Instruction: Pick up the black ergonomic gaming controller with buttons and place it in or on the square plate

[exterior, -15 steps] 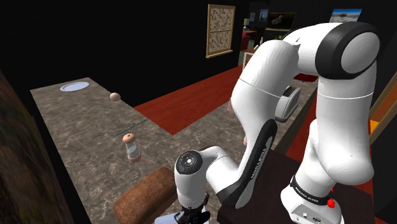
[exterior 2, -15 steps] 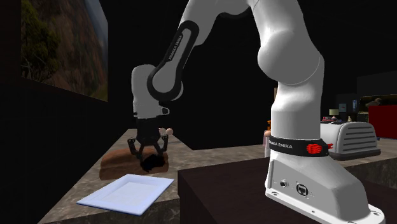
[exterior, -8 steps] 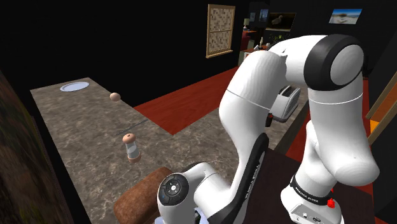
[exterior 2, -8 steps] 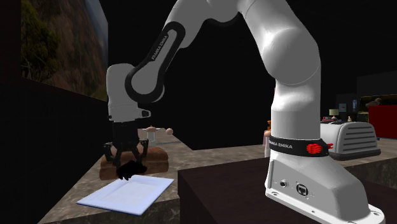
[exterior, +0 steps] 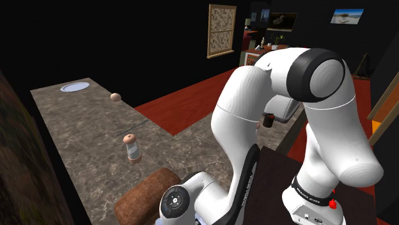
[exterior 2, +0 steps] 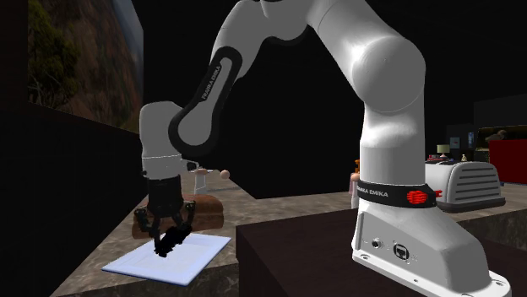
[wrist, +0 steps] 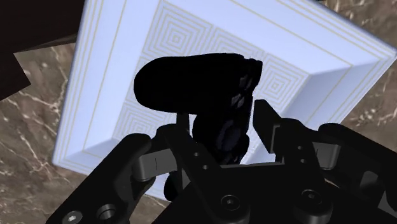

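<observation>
Pincer (wrist: 222,124) clasps black controller (wrist: 191,79); wrist: patterned square plate (wrist: 318,70) beneath; shoulder: shaker (exterior: 132,148)

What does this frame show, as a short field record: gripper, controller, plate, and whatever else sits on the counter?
gripper: shut on the black controller, pointing down
controller position: low over the square plate
controller-plate contact: cannot tell
square plate: white, lying flat on the marbled counter
nearby: brown loaf-shaped block beside the plate; small shaker farther along the counter
task stage: controller carried to the plate, not yet released
</observation>
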Controlling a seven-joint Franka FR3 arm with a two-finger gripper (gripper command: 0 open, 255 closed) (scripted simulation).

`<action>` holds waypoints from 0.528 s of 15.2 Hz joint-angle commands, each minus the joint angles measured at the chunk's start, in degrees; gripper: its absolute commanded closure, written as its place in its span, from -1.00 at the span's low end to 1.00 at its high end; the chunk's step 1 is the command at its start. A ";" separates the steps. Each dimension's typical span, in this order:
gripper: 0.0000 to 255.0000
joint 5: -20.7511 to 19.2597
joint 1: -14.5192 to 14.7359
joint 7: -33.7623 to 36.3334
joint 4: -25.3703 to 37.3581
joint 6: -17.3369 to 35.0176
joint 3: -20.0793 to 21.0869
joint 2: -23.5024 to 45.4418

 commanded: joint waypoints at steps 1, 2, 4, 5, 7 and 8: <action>1.00 -1.28 0.83 1.00 0.63 0.93 -1.27 1.67; 1.00 -1.58 1.07 1.24 0.80 1.18 -1.57 2.09; 1.00 -1.58 1.07 1.24 0.79 1.18 -1.57 2.09; 1.00 -1.58 1.07 1.24 0.80 1.18 -1.57 2.09; 1.00 -1.58 1.07 1.24 0.80 1.18 -1.57 2.09; 1.00 -1.58 1.07 1.24 0.80 1.18 -1.57 2.09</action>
